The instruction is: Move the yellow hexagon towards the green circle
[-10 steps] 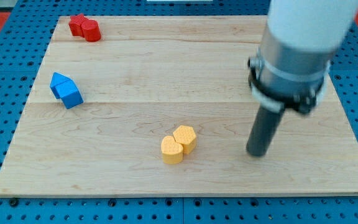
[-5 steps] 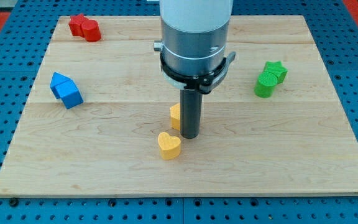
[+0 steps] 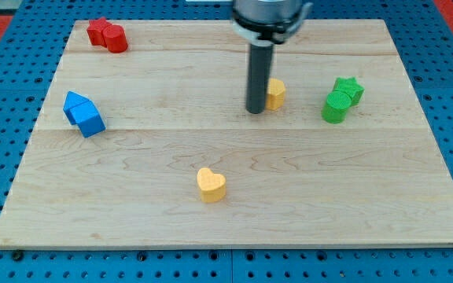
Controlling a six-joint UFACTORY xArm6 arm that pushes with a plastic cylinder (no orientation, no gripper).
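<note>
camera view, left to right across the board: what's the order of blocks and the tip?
blue blocks → red blocks → yellow heart → my tip, against the view's left side of the yellow hexagon → green circle → green star, touching the circle.

The arm enters from the view's top, its grey collar cut off by the frame edge. Its straight dark rod hangs upright (no visible tilt), and my tip (image 3: 255, 111) rests on the surface, right of centre in the view's upper half.
</note>
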